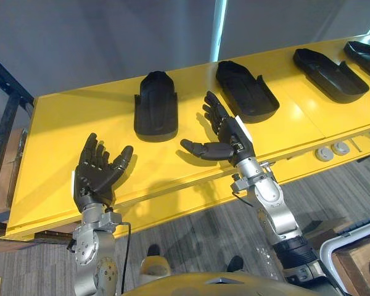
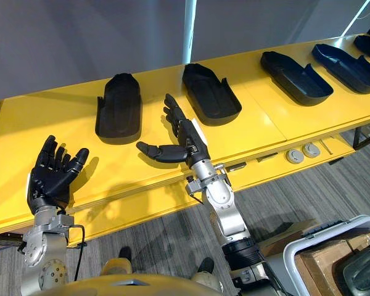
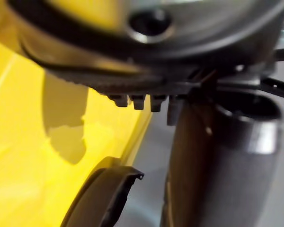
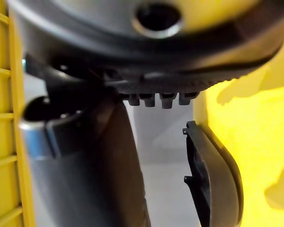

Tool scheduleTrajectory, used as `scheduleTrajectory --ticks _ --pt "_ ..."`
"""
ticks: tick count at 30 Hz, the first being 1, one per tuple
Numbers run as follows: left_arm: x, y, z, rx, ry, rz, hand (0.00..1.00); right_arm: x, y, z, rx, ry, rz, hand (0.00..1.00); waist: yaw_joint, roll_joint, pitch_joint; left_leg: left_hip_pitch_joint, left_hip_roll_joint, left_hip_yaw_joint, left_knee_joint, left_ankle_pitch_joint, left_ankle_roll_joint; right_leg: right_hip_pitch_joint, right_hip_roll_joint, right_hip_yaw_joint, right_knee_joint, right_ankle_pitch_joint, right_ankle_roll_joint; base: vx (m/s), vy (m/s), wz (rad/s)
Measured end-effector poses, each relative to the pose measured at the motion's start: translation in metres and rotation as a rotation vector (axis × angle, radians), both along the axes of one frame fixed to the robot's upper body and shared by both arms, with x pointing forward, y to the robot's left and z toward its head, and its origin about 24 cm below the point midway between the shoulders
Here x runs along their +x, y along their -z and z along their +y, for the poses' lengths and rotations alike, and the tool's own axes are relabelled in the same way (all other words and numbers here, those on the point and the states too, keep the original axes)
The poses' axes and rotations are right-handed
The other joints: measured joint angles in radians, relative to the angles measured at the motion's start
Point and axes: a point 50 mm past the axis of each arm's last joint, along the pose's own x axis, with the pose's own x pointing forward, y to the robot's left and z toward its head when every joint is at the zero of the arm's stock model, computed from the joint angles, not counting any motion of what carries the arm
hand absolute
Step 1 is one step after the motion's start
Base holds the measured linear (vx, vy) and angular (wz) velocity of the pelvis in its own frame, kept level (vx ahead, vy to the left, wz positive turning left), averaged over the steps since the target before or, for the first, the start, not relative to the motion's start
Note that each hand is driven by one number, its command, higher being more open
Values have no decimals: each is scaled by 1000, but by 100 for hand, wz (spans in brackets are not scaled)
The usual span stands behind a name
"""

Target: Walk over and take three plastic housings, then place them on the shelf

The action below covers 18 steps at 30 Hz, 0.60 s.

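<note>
- The right hand (image 1: 227, 137) is spread wide with its thumb out sideways, holding nothing, above the yellow table (image 1: 61, 123).
- Just beyond it lie the first housing (image 1: 155, 105) to its left and the second housing (image 1: 246, 89) to its right, neither touched.
- The left hand (image 1: 94, 172) is open and empty, near the table's front edge, apart from the first housing.
- A third housing (image 1: 330, 74) and a fourth housing (image 1: 365, 58) lie farther right.

Long yellow table (image 1: 55, 129), flat top, five black housings in a row. First housing (image 1: 155, 105) lies beyond and between the fingertips of left hand (image 1: 92, 179) and right hand (image 1: 234, 139). Second housing (image 1: 246, 89) just right of right fingertips. Third housing (image 1: 330, 74) and fourth housing (image 1: 365, 57) well right. Two round discs (image 1: 325, 154) on the lower front ledge.
</note>
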Motion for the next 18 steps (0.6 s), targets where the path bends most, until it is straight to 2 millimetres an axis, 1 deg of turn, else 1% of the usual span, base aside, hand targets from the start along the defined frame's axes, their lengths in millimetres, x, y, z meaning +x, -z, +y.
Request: scheduleTrajectory --ticks 3,7,10,13,18 --pt "7 -1 -3 5 31 -12 100 0 0 0 -1 -1 -1 100 -3 0 2 0 0 1 0 0 -1 -1 0 2 0 0 0 0 0 0" --pt "11 -3 -9 3 62 -25 100 1 -2 0 -2 -9 -10 100 -20 -2 6 2 1 5 2 -4 -1 -1 0 5 0 0 0 0 0 0" --pt "15 -4 -14 3 91 -34 100 1 -2 0 -2 -10 -10 100 -21 -2 9 2 3 10 13 -13 -1 -1 1 11 0 0 0 1 8 -6" --pt "17 -4 -17 2 122 -36 100 0 -5 1 0 -18 -23 100 -23 2 21 4 6 23 33 -27 -1 -1 2 27 2 1 1 -7 15 -14" --pt "18 -4 -18 1 142 -38 100 -1 -9 2 3 -21 -40 100 -32 7 24 5 7 25 33 -28 -1 -1 2 28 2 1 1 -2 3 -1"
